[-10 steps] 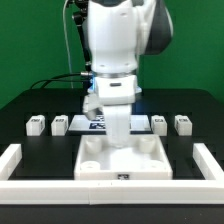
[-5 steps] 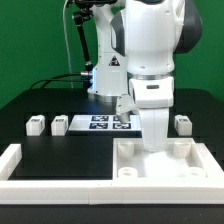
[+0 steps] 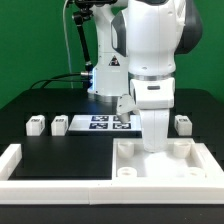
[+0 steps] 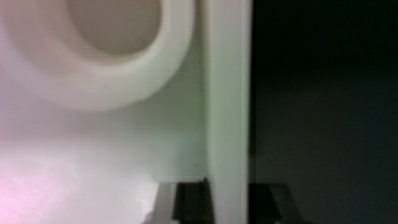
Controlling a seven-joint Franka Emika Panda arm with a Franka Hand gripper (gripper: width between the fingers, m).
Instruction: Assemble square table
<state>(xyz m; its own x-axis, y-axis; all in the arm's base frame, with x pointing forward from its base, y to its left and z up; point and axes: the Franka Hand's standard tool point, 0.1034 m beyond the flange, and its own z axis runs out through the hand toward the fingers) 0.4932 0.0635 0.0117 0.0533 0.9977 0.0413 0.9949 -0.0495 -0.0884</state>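
Since 1.0 s ago the arm and slab have shifted together from mid-worktop to the exterior view's right. No change over the last 0.5 s.

The hand point(image 3: 152, 146) is straight down on the rear part of the slab point(image 3: 185, 165). The exterior view hides the jaws behind the hand's own body. In the wrist view, the dark fingertips point(image 4: 178, 205) sit either side of a thin upright white wall, which I read as the slab's rim. So it's nearly closed, pinching that rim. It's blurry, so that's my call, not certain.

The slab now lies flat in the near corner of the border rail point(image 3: 60, 186), on the exterior view's right. It looks hard up against the rail on both sides. Likely reason: the corner squares it and keeps it from sliding when the legs go in.

Three legs point(image 3: 36, 125) show in a row behind, untouched. A fourth may be hidden by the arm. The marker board point(image 3: 100, 122) sits between them on the worktop point(image 3: 50, 150).

Next: let go and fetch a leg.
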